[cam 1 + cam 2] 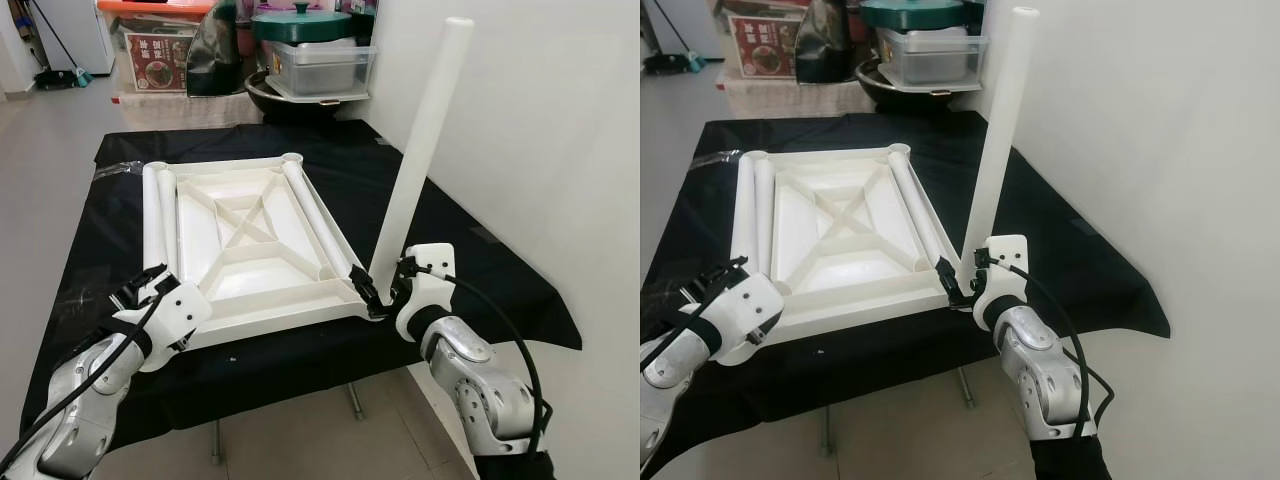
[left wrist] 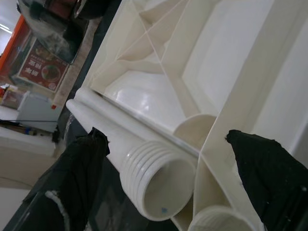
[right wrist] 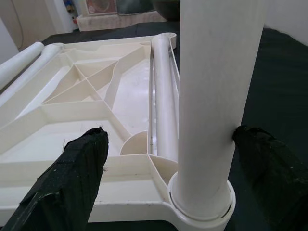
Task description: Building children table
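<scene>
The hollow plastic leg (image 1: pixel 415 160) stands in the near right corner socket of the upturned table (image 1: pixel 250 240); right end effector (image 1: pixel 385 292) open around its base. Light, stiff, slippery: grip low

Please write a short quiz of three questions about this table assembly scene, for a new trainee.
1. True or false: the upright leg stands in a corner socket of the upside-down tabletop, at the corner near the right hand.
2. How many loose legs lie on the tabletop? A) one B) three C) five
3. Fill in: the left hand is at the near left corner, its fingers on either side of the threaded end of a ____ leg.

Key
1. True. The right wrist view shows its base seated in the round socket, between the hand's fingers.
2. B: two along the left side, one along the right.
3. lying (loose)
</scene>
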You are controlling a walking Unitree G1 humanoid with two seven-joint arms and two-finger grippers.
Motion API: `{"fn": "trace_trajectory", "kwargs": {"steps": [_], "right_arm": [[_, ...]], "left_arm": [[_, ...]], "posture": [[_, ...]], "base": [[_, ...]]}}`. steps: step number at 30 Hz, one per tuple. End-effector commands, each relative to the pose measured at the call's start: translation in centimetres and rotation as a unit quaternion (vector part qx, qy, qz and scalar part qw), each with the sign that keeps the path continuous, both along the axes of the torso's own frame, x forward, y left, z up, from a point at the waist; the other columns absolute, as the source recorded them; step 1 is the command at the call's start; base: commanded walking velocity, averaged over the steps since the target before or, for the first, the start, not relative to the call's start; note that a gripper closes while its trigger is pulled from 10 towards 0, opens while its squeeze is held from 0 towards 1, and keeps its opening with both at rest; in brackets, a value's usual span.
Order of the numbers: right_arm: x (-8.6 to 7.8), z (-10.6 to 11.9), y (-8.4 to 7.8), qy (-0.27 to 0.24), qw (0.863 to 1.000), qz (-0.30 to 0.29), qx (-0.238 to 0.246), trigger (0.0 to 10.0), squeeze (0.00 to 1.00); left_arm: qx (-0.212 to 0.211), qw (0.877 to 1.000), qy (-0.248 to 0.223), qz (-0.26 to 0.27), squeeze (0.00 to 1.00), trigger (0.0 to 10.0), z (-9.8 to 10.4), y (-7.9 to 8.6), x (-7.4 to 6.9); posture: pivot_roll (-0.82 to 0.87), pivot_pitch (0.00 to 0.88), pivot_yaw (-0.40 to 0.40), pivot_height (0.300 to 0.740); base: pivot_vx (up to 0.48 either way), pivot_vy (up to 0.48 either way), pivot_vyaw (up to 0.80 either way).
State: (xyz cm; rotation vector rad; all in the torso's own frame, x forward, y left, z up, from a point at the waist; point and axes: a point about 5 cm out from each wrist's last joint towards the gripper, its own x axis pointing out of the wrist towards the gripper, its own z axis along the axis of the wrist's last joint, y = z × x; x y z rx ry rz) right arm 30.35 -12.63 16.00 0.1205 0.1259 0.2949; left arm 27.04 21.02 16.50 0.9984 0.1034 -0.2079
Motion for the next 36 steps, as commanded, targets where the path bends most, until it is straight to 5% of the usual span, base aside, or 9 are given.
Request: {"fn": "trace_trajectory", "kwargs": {"steps": [1,10,36], "right_arm": [[0.3,-0.6,0.3,0.027,0.999,0.016,0.025,10.0,0.0],[0.4,-1.0,0.4,0.037,0.999,0.017,0.029,10.0,0.0],[0.5,-0.9,0.7,0.03,0.999,0.015,0.027,10.0,0.0]], "left_arm": [[0.051,0.998,0.018,0.034,0.0,10.0,-0.2,1.6,0.3],[0.084,0.994,0.016,0.066,0.0,10.0,0.1,3.3,0.8],[0.072,0.991,-0.021,0.109,0.0,9.8,-2.0,4.5,3.9]], "posture": [[0.1,0.0,-0.096,0.74],[0.09,0.0,-0.094,0.74],[0.06,0.0,-0.067,0.74]], "base": [[0.0,0.0,0.0],[0.0,0.0,0.0],[0.0,0.0,0.0]]}}
